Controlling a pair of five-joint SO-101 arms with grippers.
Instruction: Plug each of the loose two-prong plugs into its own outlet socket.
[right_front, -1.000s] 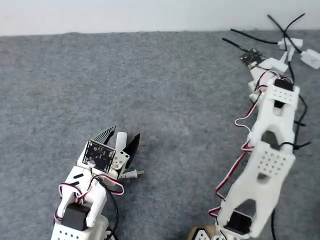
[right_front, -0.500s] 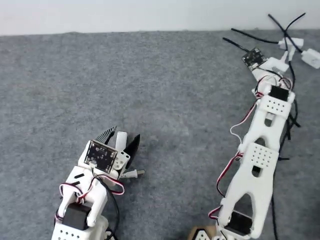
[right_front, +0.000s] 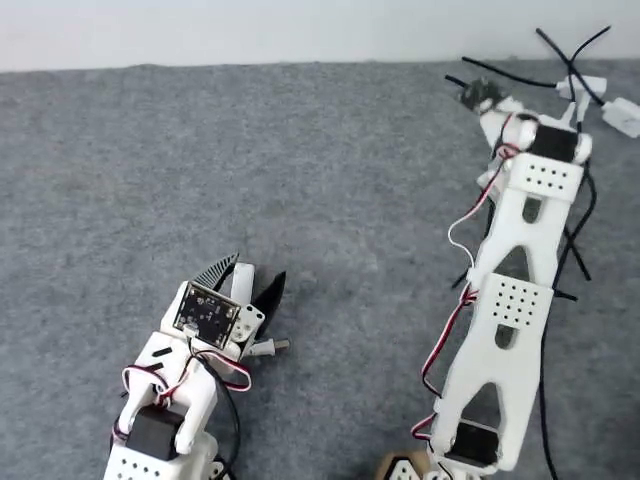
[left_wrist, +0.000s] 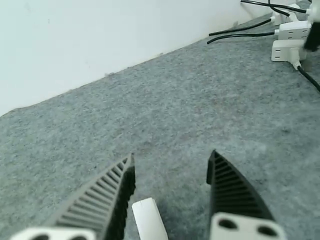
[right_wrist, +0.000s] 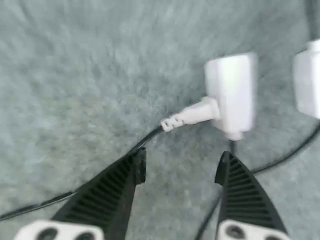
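Note:
A white two-prong plug (right_front: 266, 347) lies on the grey carpet beside my left arm's wrist, prongs pointing right. My left gripper (right_front: 256, 268) stands open low over the carpet, and a white piece (left_wrist: 148, 220) shows between its jaws without being clamped. My right arm (right_front: 525, 210) stretches to the far right corner. There my right gripper (right_wrist: 184, 152) hangs open above a white outlet block (right_wrist: 232, 92) with a white plug (right_wrist: 192, 115) seated in its side and a black cable (right_wrist: 145, 140) trailing away.
More white outlet blocks (right_front: 620, 115) and black cables (right_front: 570, 50) crowd the far right corner by the wall. A second white block (right_wrist: 307, 85) lies next to the first. Outlet blocks (left_wrist: 290, 40) show far off past my left gripper.
My right arm has swung farther back and to the left over the corner with the outlets. My left arm has slipped slightly toward the near edge, gripper still open.

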